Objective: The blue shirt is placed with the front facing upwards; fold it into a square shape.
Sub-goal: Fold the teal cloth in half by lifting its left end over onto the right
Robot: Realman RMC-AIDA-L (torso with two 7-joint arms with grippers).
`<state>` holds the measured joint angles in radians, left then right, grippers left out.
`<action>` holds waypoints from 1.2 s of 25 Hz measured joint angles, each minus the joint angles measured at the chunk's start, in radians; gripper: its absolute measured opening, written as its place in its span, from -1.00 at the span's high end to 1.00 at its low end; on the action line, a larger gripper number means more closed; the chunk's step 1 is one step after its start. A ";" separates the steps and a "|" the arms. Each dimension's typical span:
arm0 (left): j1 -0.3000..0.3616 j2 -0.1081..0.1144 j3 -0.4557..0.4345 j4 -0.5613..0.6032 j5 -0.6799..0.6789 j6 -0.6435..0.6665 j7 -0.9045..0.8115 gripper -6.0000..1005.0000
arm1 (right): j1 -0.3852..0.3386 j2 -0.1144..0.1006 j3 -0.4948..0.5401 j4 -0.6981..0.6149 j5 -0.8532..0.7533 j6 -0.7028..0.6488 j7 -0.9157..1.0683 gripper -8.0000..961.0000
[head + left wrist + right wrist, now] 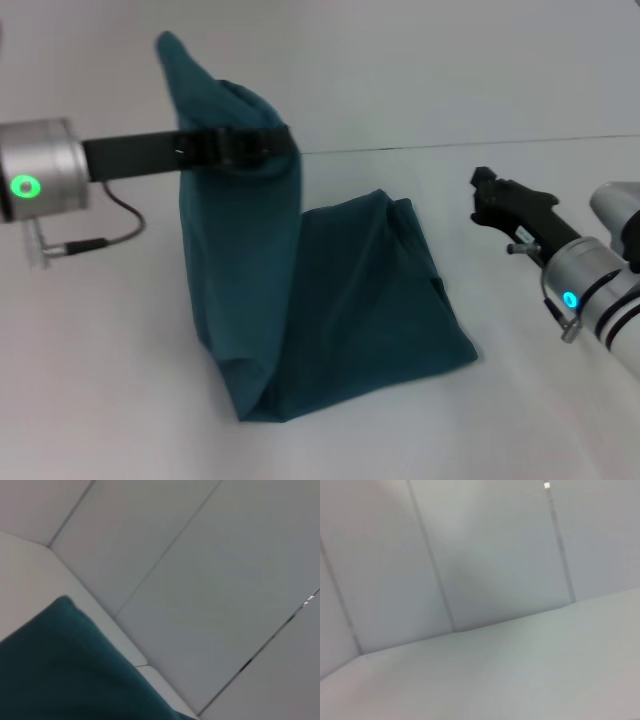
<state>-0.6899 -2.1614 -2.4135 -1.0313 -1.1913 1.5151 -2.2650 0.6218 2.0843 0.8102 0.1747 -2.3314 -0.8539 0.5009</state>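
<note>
left gripper [262,146] pinches the blue shirt [300,290] aloft; right gripper [484,192] seems closed, empty, unseen by wrist views.

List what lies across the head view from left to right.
Left arm's silver wrist with green light → left gripper, clamped on a raised part of the blue shirt → the shirt's flat folded part on the table → right gripper, clear of the cloth.
</note>
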 joint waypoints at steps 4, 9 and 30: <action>-0.021 -0.007 0.097 0.128 -0.080 -0.076 0.049 0.94 | -0.001 -0.006 0.020 -0.044 0.000 -0.003 0.006 0.70; -0.058 -0.007 0.236 0.247 -0.125 -0.195 0.085 0.94 | -0.003 -0.007 0.025 -0.066 0.001 -0.001 0.013 0.70; -0.149 -0.014 0.435 0.555 -0.396 -0.357 0.375 0.62 | 0.001 -0.013 0.029 -0.094 0.001 0.016 0.054 0.66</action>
<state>-0.8394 -2.1752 -1.9782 -0.4758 -1.5871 1.1578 -1.8897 0.6225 2.0712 0.8390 0.0802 -2.3303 -0.8379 0.5553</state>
